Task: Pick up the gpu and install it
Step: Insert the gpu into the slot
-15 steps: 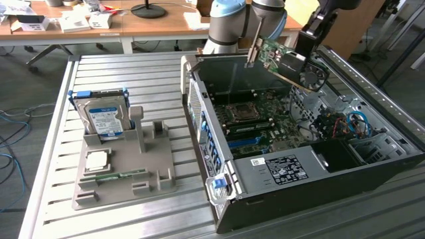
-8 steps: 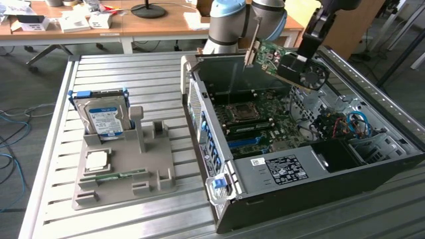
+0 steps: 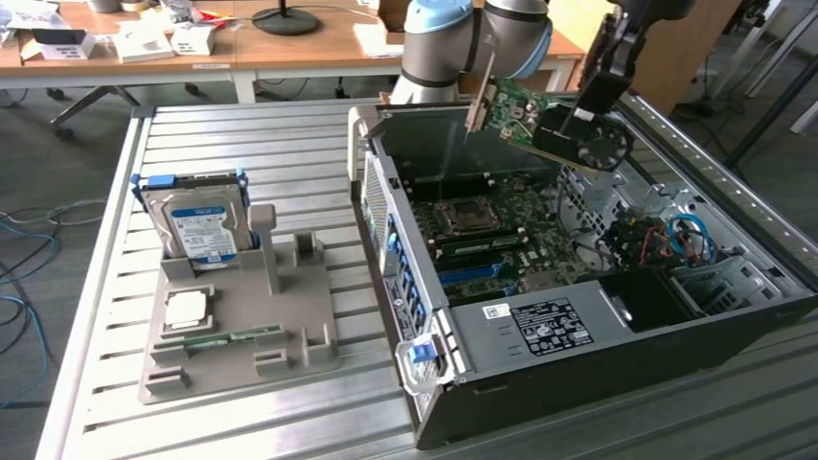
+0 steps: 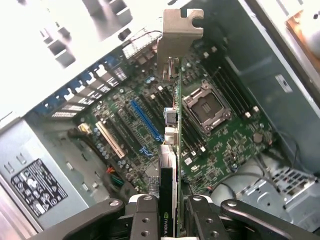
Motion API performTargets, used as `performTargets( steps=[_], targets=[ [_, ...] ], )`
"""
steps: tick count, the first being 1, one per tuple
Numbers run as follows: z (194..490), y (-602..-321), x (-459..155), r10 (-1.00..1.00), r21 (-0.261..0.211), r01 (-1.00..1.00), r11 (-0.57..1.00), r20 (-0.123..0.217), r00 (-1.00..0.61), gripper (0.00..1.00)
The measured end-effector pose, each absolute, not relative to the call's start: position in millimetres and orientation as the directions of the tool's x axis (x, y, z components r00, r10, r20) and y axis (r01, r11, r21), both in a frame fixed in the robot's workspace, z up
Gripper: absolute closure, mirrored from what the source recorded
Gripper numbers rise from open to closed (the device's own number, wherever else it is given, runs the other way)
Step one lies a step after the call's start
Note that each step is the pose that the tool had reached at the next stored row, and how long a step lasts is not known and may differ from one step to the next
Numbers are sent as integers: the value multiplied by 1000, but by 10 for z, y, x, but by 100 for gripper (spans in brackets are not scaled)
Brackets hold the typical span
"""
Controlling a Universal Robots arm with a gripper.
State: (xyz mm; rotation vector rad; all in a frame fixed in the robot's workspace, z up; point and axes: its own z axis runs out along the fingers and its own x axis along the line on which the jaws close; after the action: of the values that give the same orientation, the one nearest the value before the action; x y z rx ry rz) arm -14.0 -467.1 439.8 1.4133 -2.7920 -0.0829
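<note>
Edges are all you get of the gpu (image 4: 173,150) from the wrist: it shows edge-on, its near end cut off at the frame, its one metal bracket (image 4: 179,35) at the far end. Your gripper (image 4: 170,215) is clamped on it, a finger on each face. In the exterior view the card hangs tilted over the one open computer case (image 3: 422,287), apart from the motherboard (image 3: 499,230). On the exterior view's left, the bench (image 3: 230,134) carries one grey tray (image 3: 306,355) holding one upright hard drive (image 3: 198,225), one processor chip (image 3: 188,309) and one memory stick (image 3: 224,337).
</note>
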Motion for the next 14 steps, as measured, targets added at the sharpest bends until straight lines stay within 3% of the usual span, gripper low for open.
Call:
performTargets(
  steps=[14],
  targets=[
    [4389, -4671, -140, -929, 52, -928, 369, -14, -370, 74]
  ],
)
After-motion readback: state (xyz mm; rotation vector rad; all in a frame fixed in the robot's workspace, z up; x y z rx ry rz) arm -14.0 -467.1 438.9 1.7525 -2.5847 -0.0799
